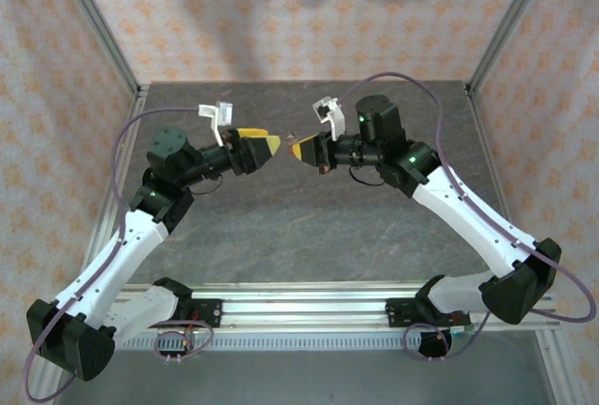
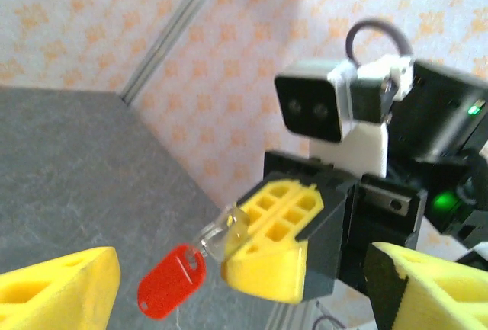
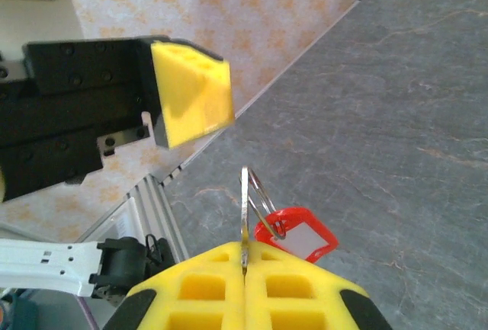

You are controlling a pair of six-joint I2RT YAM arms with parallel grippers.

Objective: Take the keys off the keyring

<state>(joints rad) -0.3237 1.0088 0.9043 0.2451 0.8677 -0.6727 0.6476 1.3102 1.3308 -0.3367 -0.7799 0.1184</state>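
Keyring (image 3: 261, 193) held aloft for stripping
Right gripper (image 3: 244, 269) pinches a key (image 3: 244, 208), red tag (image 3: 299, 236) dangling; the released left gripper (image 1: 267, 146) should seize the keyring itself, not the tag.

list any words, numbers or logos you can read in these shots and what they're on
No text can be read anywhere.
Red key tag: its white label window looks blank.
Key pinched in the right gripper: seen edge-on, so any stamp is hidden.
Wrist camera on the right arm: no legible marking.
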